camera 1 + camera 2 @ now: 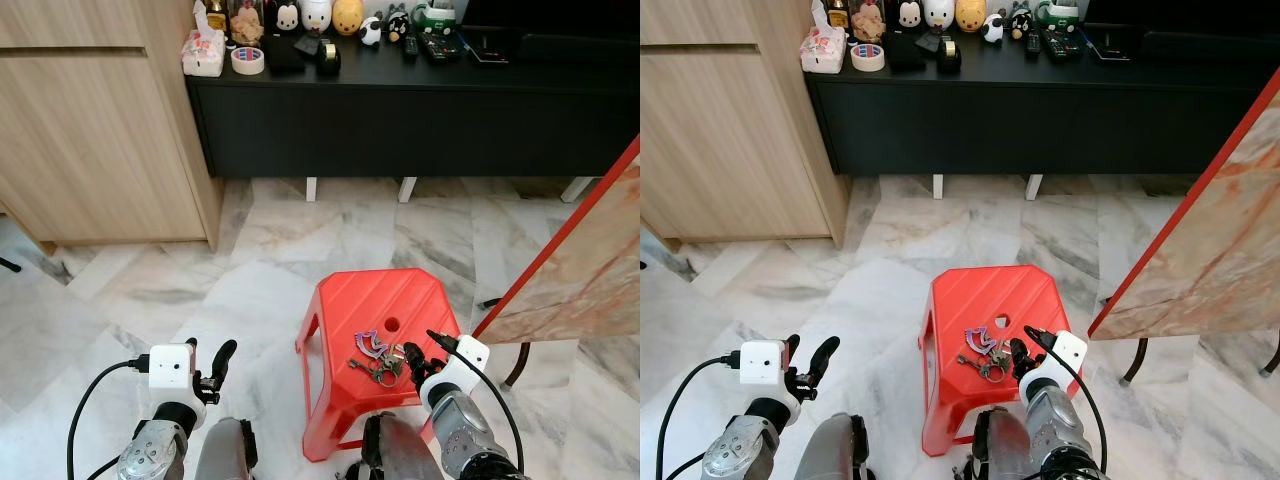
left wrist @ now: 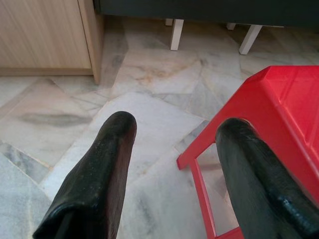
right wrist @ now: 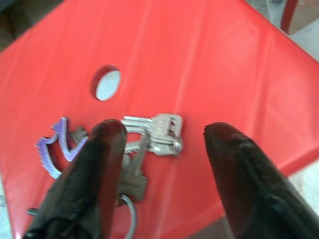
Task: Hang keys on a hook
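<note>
Keys: a bunch of keys (image 3: 149, 137) with a purple charm (image 3: 56, 145) lies on the red stool (image 1: 370, 300), near its middle.
Right tool (image 3: 159, 144): fingers spread wide, poised just over the keys.
Left tool (image 2: 174, 169): fingers wide apart, above the marble floor (image 1: 150, 290), left of the stool.

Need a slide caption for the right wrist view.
Right pincer, open, poised over the keys lying on the red stool.

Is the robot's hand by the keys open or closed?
Open. The right gripper hangs over the keys on the red stool, its two black fingers spread wide with nothing between them yet.
</note>
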Controlling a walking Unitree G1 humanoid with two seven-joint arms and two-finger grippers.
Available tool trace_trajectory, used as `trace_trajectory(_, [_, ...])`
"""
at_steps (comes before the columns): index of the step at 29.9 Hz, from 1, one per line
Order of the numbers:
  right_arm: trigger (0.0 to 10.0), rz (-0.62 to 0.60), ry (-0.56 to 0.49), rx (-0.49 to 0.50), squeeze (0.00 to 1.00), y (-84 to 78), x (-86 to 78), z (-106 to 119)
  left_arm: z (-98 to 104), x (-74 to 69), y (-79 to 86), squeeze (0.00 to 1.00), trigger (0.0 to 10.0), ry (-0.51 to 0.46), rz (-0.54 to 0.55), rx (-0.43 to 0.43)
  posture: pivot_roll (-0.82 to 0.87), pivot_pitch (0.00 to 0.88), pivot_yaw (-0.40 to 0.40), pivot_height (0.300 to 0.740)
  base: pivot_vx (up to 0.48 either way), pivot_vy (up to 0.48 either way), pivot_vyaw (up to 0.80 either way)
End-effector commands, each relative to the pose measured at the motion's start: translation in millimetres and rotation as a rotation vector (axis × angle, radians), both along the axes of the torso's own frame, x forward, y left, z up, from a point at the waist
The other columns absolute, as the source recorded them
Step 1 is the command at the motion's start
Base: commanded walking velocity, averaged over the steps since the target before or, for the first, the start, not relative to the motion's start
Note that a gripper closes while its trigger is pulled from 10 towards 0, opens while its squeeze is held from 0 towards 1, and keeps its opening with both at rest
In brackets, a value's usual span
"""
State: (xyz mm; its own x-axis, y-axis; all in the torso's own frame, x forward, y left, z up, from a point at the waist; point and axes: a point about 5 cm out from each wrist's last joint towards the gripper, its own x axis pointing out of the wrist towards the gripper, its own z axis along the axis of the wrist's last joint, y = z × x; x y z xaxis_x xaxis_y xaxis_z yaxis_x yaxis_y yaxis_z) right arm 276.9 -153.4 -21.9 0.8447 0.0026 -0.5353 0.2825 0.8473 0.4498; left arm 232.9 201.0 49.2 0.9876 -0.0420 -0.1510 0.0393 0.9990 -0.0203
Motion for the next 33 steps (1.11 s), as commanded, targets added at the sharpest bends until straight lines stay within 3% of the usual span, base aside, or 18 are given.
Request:
trace_trajectory(1, [10.0, -0.017, 0.047, -0.014, 0.00, -7.1, -7.7, -7.1, -1.2, -1.8, -0.8, 0.00, 10.0, 0.000, -0.003, 0.014, 0.06, 0.133, -0.088, 0.616, 0.000, 0.000, 0.00])
trace_trajectory(15, [10.0, 0.028, 0.094, -0.023, 0.00, -1.8, -11.0, -11.8, -0.1, -3.3, 1.4, 0.00, 10.0, 0.000, -0.004, 0.023, 0.07, 0.141, -0.084, 0.616, 0.000, 0.000, 0.00])
trace_trajectory(33, [10.0, 0.041, 0.041, -0.050, 0.00, -2.5, -5.9, -6.2, 5.8, -2.7, 0.0, 0.00, 10.0, -0.022, -0.007, 0.028, 0.07, 0.201, -0.090, 0.616, 0.000, 0.000, 0.00])
